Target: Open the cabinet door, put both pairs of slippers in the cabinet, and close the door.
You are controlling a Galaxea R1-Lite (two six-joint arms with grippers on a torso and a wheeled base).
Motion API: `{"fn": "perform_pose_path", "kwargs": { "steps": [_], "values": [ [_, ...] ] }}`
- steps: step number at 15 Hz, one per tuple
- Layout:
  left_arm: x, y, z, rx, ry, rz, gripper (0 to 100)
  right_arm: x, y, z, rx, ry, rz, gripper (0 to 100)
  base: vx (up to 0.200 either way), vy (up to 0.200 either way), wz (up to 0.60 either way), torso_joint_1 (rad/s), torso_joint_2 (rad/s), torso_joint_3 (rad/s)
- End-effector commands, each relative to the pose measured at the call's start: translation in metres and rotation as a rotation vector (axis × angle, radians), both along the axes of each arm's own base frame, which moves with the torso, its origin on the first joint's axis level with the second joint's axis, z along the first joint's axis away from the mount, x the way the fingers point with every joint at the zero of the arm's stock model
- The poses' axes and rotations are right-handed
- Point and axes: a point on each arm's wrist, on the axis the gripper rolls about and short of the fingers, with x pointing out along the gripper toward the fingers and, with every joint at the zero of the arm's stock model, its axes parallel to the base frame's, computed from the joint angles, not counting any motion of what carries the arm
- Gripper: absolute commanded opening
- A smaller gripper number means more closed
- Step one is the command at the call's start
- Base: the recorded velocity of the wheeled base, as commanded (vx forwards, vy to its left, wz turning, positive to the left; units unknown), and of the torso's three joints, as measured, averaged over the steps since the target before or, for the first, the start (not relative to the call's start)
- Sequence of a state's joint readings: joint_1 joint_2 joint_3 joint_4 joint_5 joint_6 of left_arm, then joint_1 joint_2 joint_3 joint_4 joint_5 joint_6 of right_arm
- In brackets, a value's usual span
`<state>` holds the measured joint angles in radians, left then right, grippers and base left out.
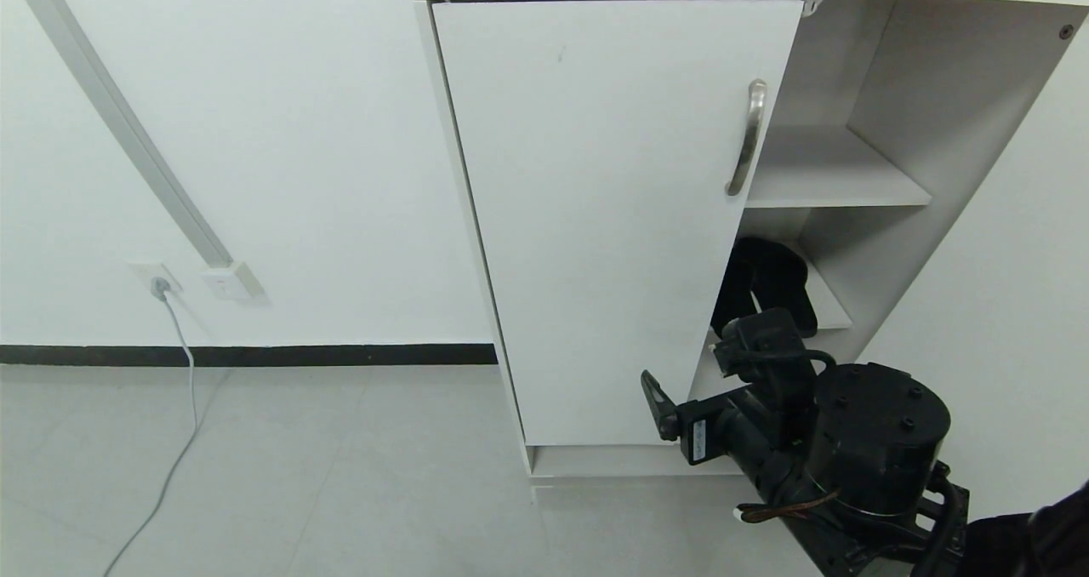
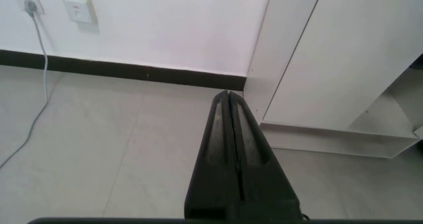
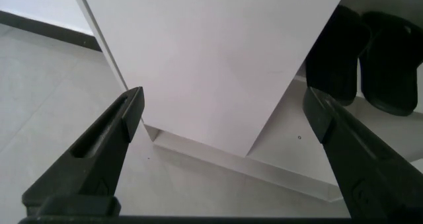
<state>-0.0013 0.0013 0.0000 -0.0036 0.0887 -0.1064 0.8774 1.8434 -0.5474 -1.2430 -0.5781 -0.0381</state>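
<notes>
Head view: cabinet door ajar; black slippers on the lower shelf just beyond the right hand — wide open, empty, before the door's bottom edge. Left hand — closed tight.

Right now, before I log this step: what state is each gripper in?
Left gripper: closed, holding nothing.
Right gripper: open, holding nothing, near the lower corner of the cabinet door.
</notes>
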Motion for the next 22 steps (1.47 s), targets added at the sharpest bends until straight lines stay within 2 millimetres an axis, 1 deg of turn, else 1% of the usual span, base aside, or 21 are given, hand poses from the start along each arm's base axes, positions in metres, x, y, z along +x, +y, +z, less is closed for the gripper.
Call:
{"fn": "perform_pose_path", "kwargs": {
  "steps": [1, 3, 5, 10, 22],
  "values": [
    [0.0000, 0.0000, 0.0001, 0.001, -0.001, 0.000, 0, 0.0002, 0.0002, -0.0004, -0.001, 0.000, 0.000, 100, 0.000, 0.000, 0.00, 0.007, -0.25, -0.295],
    [0.0000, 0.0000, 0.0001, -0.001, -0.001, 0.000, 0, -0.0003, -0.0003, -0.0016, -0.006, 0.004, 0.000, 100, 0.000, 0.000, 0.00, 0.015, -0.19, -0.354],
    [0.0000, 0.0000, 0.0001, -0.001, -0.001, 0.000, 0, -0.0018, -0.0015, -0.0049, -0.016, 0.013, 0.001, 100, 0.000, 0.000, 0.00, 0.044, -0.56, -0.371],
    [0.0000, 0.0000, 0.0001, -0.001, -0.001, 0.000, 0, -0.0024, -0.0007, -0.0044, -0.015, 0.011, 0.004, 100, 0.000, 0.000, 0.00, 0.095, -0.48, -0.354],
    [0.0000, 0.0000, 0.0001, -0.001, -0.001, 0.000, 0, -0.0021, -0.0004, -0.0055, -0.019, 0.014, 0.004, 100, 0.000, 0.000, 0.00, 0.169, -0.49, -0.316]
  ]
}}
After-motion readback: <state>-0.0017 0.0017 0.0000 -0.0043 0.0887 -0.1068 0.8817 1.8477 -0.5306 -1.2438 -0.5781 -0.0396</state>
